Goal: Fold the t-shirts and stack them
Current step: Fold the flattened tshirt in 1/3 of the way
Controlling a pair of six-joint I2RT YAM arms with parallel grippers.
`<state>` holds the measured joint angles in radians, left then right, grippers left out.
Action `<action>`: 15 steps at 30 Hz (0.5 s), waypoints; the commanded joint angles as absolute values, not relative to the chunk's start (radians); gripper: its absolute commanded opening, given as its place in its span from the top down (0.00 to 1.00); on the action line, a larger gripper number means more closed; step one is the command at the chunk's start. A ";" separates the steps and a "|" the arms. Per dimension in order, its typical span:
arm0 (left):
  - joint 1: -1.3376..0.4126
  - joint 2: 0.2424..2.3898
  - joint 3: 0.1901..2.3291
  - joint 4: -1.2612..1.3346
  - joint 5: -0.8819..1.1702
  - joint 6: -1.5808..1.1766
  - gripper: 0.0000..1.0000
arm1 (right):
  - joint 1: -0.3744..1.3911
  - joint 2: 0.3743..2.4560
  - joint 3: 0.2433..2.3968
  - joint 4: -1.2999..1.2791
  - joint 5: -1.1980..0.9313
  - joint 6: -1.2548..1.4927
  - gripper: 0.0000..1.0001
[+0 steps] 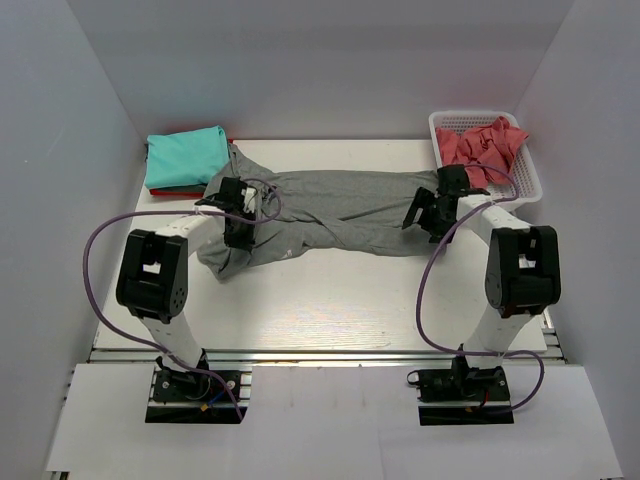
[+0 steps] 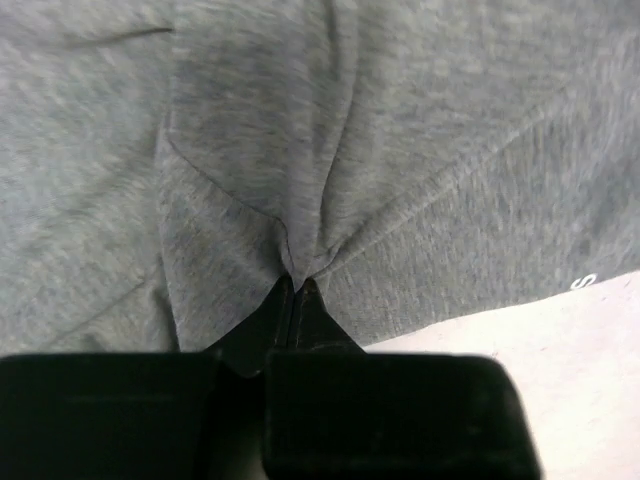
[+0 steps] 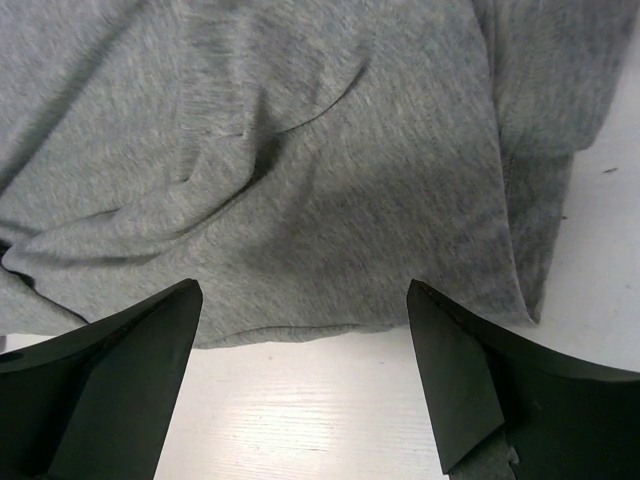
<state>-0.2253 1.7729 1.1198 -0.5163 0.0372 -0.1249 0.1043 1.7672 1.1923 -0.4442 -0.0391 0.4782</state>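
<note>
While grey t-shirt (image 1: pixel 340 205) lies crumpled across frame centre, left gripper (image 2: pixel 297 285) pinches a fold at its left end; right gripper (image 3: pixel 302 300) sits released over its right edge.

A spread t-shirt (image 1: pixel 340 205) lies across the worktop (image 1: pixel 320 300). Behind its left end sit stacked t-shirts (image 1: pixel 185 158). Behind its right end, a basket (image 1: pixel 530 172) holds another t-shirt (image 1: pixel 480 145).

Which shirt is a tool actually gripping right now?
The grey t-shirt, spread mid-table: the left tool pinches it. The teal one lies folded; the coral-pink one sits in the basket.
</note>
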 commanded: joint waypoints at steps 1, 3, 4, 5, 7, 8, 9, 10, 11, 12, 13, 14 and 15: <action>-0.216 1.694 1.169 -0.523 -0.002 -0.140 1.00 | 0.097 1.790 1.181 -0.407 -0.080 0.488 0.11; -0.206 1.668 1.169 -0.508 -0.024 -0.150 1.00 | 0.100 1.811 1.181 -0.407 -0.083 0.494 0.13; -0.206 1.658 1.169 -0.497 -0.046 -0.150 1.00 | 0.098 1.818 1.183 -0.405 -0.084 0.495 0.13; -0.206 1.658 1.169 -0.497 -0.046 -0.141 1.00 | 0.092 1.819 1.181 -0.406 -0.081 0.499 0.13; -0.206 1.658 1.209 -0.497 -0.032 -0.101 1.00 | 0.097 1.836 1.181 -0.411 -0.075 0.499 0.13; -0.196 1.669 1.225 -0.497 -0.032 -0.080 1.00 | 0.097 1.836 1.183 -0.413 -0.063 0.502 0.13; -0.196 1.696 1.244 -0.509 -0.032 -0.062 1.00 | 0.094 1.848 1.186 -0.423 -0.055 0.508 0.13; -0.196 1.709 1.277 -0.518 -0.020 -0.043 1.00 | 0.095 1.850 1.189 -0.432 -0.046 0.506 0.13; -0.187 1.719 1.288 -0.528 -0.020 -0.016 1.00 | 0.091 1.859 1.193 -0.439 -0.035 0.508 0.13; -0.178 1.730 1.302 -0.528 0.004 0.006 1.00 | 0.089 1.864 1.203 -0.458 -0.028 0.511 0.14; -0.178 1.744 1.311 -0.528 0.005 0.023 0.98 | 0.084 1.868 1.206 -0.468 -0.015 0.515 0.14; -0.166 1.744 1.324 -0.537 0.005 0.035 0.97 | 0.081 1.876 1.212 -0.472 -0.012 0.514 0.14; -0.149 1.744 1.324 -0.537 0.005 0.073 0.95 | 0.081 1.882 1.218 -0.492 -0.011 0.514 0.16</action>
<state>-0.1829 1.7409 1.2915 -0.5220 -0.0078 -0.0204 0.0952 1.8469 1.1923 -0.4244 -0.0441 0.4953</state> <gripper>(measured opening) 0.041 0.851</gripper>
